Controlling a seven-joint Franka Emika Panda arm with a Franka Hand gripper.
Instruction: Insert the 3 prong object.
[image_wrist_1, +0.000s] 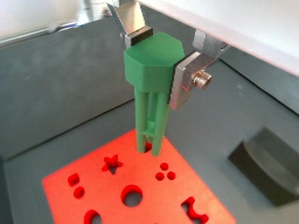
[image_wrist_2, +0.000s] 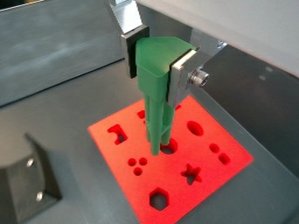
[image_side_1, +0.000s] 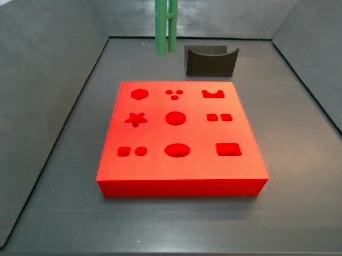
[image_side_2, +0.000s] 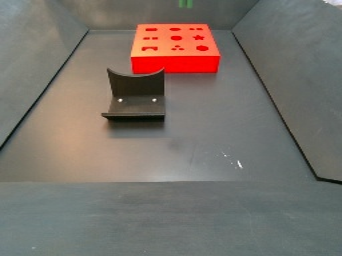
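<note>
My gripper (image_wrist_1: 162, 59) is shut on the head of the 3 prong object (image_wrist_1: 149, 109), a bright green peg of slim parallel rods that hangs upright. Both wrist views show this grip (image_wrist_2: 160, 63). The peg's lower end hovers above the red block (image_wrist_1: 111, 188), apart from it, near the star hole and the three small round holes (image_wrist_1: 165, 171). In a side view only the peg's shaft (image_side_1: 166, 27) shows, above the block's (image_side_1: 181, 135) far end; the gripper is out of frame there.
A dark grey curved holder (image_side_1: 211, 60) stands on the floor behind the block, also in the other side view (image_side_2: 134, 95). The red block (image_side_2: 177, 45) has several shaped holes. Grey sloped walls ring the dark floor.
</note>
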